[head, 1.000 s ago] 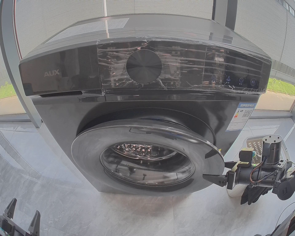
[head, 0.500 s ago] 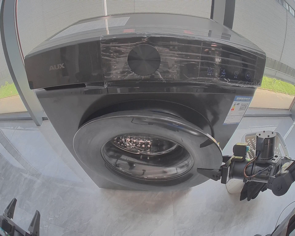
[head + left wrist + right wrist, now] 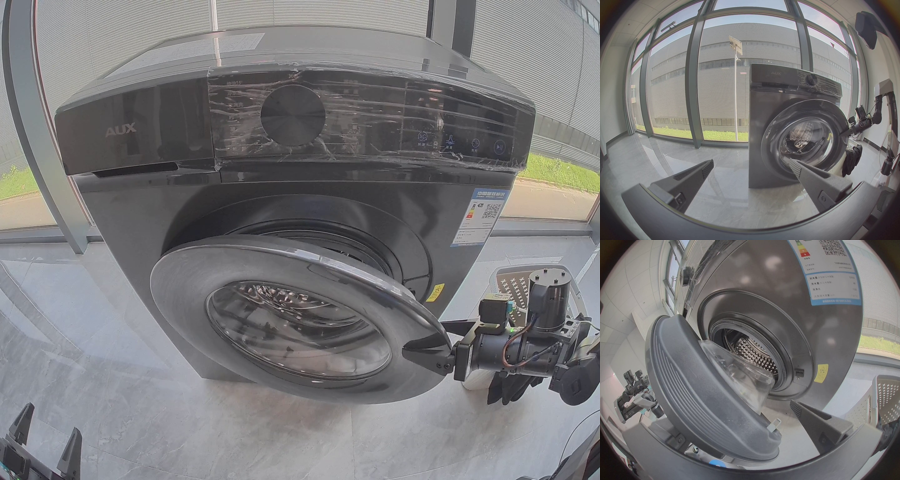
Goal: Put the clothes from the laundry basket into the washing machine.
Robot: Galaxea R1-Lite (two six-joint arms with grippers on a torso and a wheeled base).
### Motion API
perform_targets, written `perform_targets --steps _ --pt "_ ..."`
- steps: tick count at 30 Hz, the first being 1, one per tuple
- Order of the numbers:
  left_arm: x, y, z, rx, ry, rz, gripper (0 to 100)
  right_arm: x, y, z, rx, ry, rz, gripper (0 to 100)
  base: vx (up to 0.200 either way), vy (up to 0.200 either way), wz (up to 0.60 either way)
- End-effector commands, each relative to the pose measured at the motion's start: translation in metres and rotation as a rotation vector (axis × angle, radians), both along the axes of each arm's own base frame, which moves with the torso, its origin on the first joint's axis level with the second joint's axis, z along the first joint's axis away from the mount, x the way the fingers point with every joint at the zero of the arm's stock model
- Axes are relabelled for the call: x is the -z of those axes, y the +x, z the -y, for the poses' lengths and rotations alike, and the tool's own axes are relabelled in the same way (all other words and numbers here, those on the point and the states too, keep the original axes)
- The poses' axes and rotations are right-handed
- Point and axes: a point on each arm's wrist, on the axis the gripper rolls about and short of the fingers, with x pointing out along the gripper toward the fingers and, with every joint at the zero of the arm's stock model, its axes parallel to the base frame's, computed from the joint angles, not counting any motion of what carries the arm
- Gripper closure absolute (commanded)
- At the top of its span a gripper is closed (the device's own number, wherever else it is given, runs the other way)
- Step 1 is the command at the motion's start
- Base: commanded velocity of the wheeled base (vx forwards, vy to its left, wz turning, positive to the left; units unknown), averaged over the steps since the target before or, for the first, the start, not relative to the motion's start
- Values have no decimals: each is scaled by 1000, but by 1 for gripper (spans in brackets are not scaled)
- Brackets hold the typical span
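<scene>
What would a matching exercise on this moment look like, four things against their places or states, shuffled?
Things
1. washing machine door
2. laundry basket
3. left gripper
4. right gripper

Places or states
A. low at the robot's left, fingers open, far from the door
B. partly open, drum showing behind it
C. at the door's free edge, fingers open
D. white, behind the right arm, dark clothes hanging at its side

Pairs: 1-B, 2-D, 3-A, 4-C
</scene>
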Motion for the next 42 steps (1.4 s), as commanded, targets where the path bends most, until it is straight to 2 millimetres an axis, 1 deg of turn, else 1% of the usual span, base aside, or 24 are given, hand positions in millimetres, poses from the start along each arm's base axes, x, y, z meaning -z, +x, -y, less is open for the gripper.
perform_targets --steps 1,3,5,8,12,13,15,17,20,24,27,32,35,37,38,42 --pt "5 0 0 0 -3 0 0 5 3 -4 -3 -12 -17 0 -200 0 0" --pt "5 0 0 -1 -1 0 0 7 0 -7 -11 -17 -22 0 -200 0 0" --pt "5 0 0 -1 -3 1 0 10 -6 -9 -24 -25 -37 0 -200 0 0" --pt "5 0 0 -1 -3 1 0 14 -14 -5 -28 -36 -56 0 0 0 0" --pt "5 0 0 -1 1 2 0 16 -33 0 -47 -48 -62 0 0 0 0" --pt "5 0 0 -1 1 2 0 16 -34 1 -47 -47 -61 0 0 0 0" --pt "5 0 0 -1 1 2 0 15 -34 1 -45 -47 -59 0 0 0 0" --pt "5 0 0 0 1 2 0 12 -29 1 -35 -38 -44 0 0 0 0" --pt "5 0 0 0 -1 0 0 9 -24 -1 -34 -29 -23 0 -200 0 0" --pt "5 0 0 0 1 2 0 17 -21 -9 -57 -44 -53 0 -200 0 0" --pt "5 0 0 0 1 0 0 20 -25 -18 -97 -49 -67 0 -133 0 0" --pt "5 0 0 0 1 0 0 22 -32 -21 -96 -65 -77 0 0 0 0" --pt "5 0 0 0 1 2 0 26 -42 -18 -110 -76 -93 0 0 0 0" --pt "5 0 0 0 1 2 0 26 -42 -18 -110 -76 -93 0 0 0 0" --pt "5 0 0 0 1 0 0 23 -51 -15 -118 -67 -83 0 0 0 0" --pt "5 0 0 0 1 2 0 13 -59 -6 -97 -33 -47 0 0 0 0"
